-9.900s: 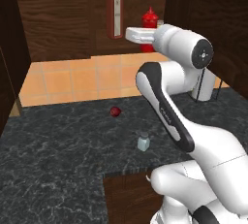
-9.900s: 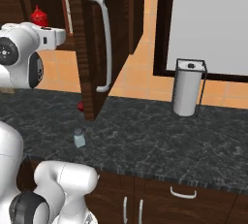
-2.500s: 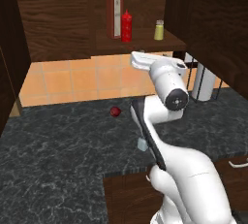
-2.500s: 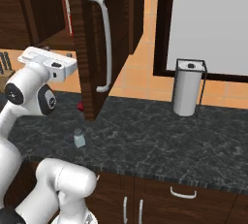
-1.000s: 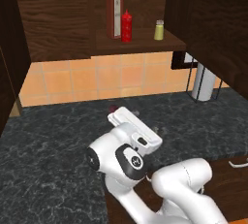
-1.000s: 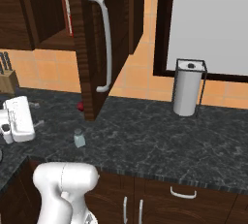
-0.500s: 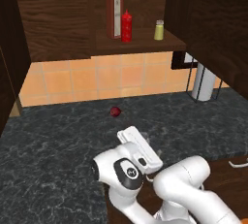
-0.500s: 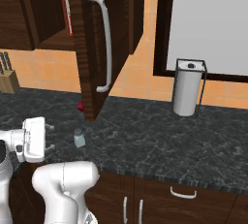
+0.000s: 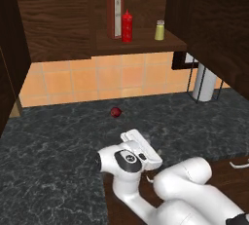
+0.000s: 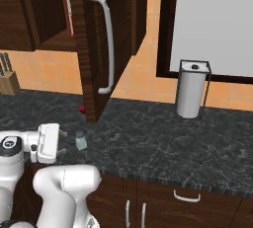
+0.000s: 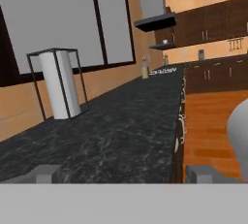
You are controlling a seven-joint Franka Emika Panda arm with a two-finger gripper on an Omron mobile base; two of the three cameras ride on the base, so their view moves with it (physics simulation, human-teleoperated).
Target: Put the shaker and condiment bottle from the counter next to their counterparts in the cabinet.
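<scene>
While the arm is folded low at the front edge of the table (image 9: pixel 48 146), the cabinet (image 9: pixel 63 24) stands open above the orange tiled wall, its door (image 10: pixel 101 44) swung out toward the right base view. On its shelf (image 9: pixel 141 44) the tall red bottle (image 9: pixel 115 12) stands upright, green cap up. Touching or just beside it stands the condiment bottle (image 9: pixel 127 27), long axis vertical, nozzle pointing up. The yellowish shaker (image 9: pixel 159 30) is upright, a little apart to the right. A paper towel holder (image 10: pixel 191 89) stands on the table by the wall. The gripper (image 10: pixel 60 141) lies level over the table, jaws spread wide and holding nothing. Just beside them the shaker (image 10: pixel 80 140) sits upright on the table, silvery cap up. A small dark-red round thing (image 9: pixel 115 112) lies near the wall.
</scene>
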